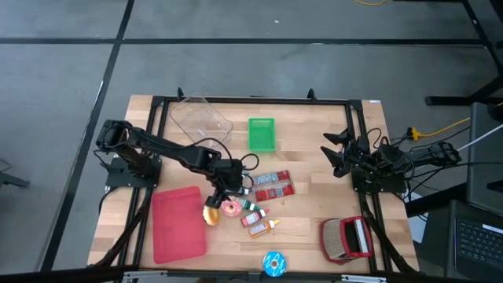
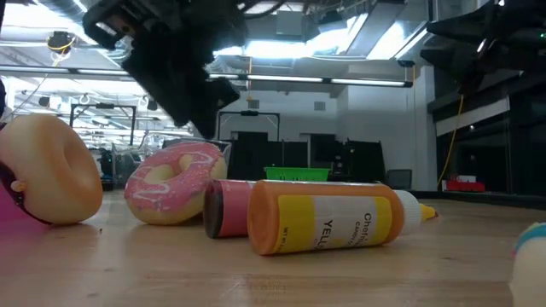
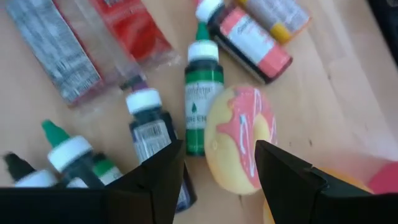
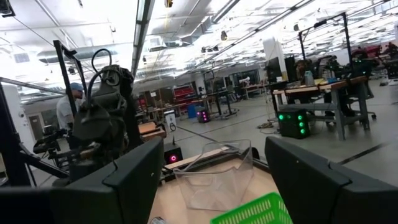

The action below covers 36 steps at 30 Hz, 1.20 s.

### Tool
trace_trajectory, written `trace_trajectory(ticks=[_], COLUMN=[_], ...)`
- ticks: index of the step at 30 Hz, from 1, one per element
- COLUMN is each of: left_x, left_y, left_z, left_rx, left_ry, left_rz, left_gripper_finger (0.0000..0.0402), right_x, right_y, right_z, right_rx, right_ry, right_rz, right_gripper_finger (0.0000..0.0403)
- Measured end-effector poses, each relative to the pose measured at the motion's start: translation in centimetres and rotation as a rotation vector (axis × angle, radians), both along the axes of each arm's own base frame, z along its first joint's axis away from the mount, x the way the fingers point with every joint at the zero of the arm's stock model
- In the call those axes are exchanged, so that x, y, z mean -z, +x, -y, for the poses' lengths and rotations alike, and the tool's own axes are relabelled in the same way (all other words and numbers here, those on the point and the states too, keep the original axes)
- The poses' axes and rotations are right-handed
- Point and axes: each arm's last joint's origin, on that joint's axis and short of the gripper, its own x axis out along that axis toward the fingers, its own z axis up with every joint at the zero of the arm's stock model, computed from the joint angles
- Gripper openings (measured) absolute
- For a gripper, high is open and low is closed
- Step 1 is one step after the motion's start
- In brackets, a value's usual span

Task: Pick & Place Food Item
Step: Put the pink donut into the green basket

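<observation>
Left gripper [image 3: 214, 165] hangs over the pink-iced ring doughnut [image 1: 231, 208], jaws spread and holding nothing; in the left wrist view the doughnut [image 3: 241, 140] sits right between the two dark fingers [image 3: 158, 171], not yet gripped. Doughnut lies on the wooden worktop [image 1: 314, 161], just beside the flat red plastic tray [image 1: 178, 224], with a dark-iced tan ring doughnut [image 1: 211, 213] touching or nearly touching it at the tray's edge. My read: pick not made, nothing lifted, so grasp, carry and place are all left; the red tray looks the likely drop spot but the task doesn't say. Right gripper [image 1: 336, 152] is parked back by its base on the worktop's right side, jaws wide apart, empty. Clutter is tight around the target: green-capped dropper bottle [image 3: 202, 93] lies flush against the doughnut's side, a dark-labelled bottle with white cap [image 3: 149, 127] next to that, an orange-labelled bottle [image 2: 328, 217] and a dark red one [image 3: 249, 40] close by, red and grey foil packets [image 1: 271, 185] further back. Risk as I see it: one finger comes down on the green bottle instead of clearing it. Well apart: clear plastic tub [image 1: 200, 119], green mesh basket [image 1: 262, 134], red-and-white box [image 1: 346, 238], blue round item [image 1: 274, 263].
</observation>
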Motion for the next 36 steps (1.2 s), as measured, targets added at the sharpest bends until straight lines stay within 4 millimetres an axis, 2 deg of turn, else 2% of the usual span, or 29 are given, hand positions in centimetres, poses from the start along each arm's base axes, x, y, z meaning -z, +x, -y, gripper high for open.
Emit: trace_trajectory(ticks=[10, 21, 26, 33, 36], left_x=[2.5, 2.7, 2.7, 2.7, 2.5], left_y=[0.9, 1.0, 1.0, 1.0, 1.1], left_z=[-0.2, 0.0, 0.0, 0.0, -0.2], left_rx=[0.004, -0.011, -0.011, 0.008, 0.001], left_ry=[-0.035, -0.09, -0.09, -0.082, -0.084], left_rz=[-0.076, -0.095, -0.101, -0.091, -0.087], left_gripper_finger=[0.0192, 0.0184, 0.0134, 0.0023, 0.0009], right_x=[0.0, 0.0, 0.0, 0.0, 0.0], right_y=[0.0, 0.0, 0.0, 0.0, 0.0], right_z=[0.0, 0.0, 0.0, 0.0, 0.0], right_rx=[-0.004, -0.003, 0.0, 0.0, 0.0], right_ry=[0.012, 0.012, 0.013, 0.013, 0.013], right_rz=[0.003, 0.0, -0.001, -0.001, -0.001], right_gripper_finger=[0.0283, 0.0283, 0.0283, 0.0283, 0.0283])
